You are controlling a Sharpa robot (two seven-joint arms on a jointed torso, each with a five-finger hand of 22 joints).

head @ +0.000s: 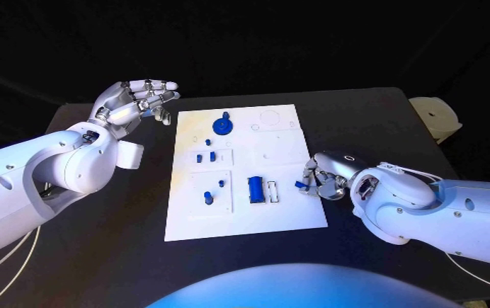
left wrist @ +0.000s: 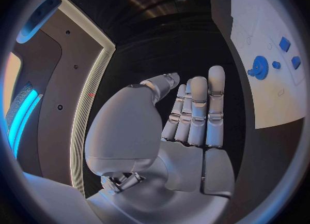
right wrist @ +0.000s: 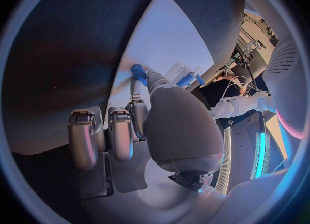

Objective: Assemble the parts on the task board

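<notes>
Now the right hand [head: 325, 175] is pinching a small blue part [head: 303, 184] at the task board's [head: 281, 209] edge, while the left hand [head: 138, 103] is hovering with fingers spread, holding nothing.

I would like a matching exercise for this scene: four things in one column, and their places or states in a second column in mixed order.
Things:
1. left robot hand
2. right robot hand
3. blue gear
4. blue block

Places or states:
A. lies on the task board, nearer its front edge
B. holds a small blue part at the board's right edge
C. raised beside the board's far left corner, holding nothing
D. sits near the board's far edge

Pairs: 1-C, 2-B, 3-D, 4-A
</notes>
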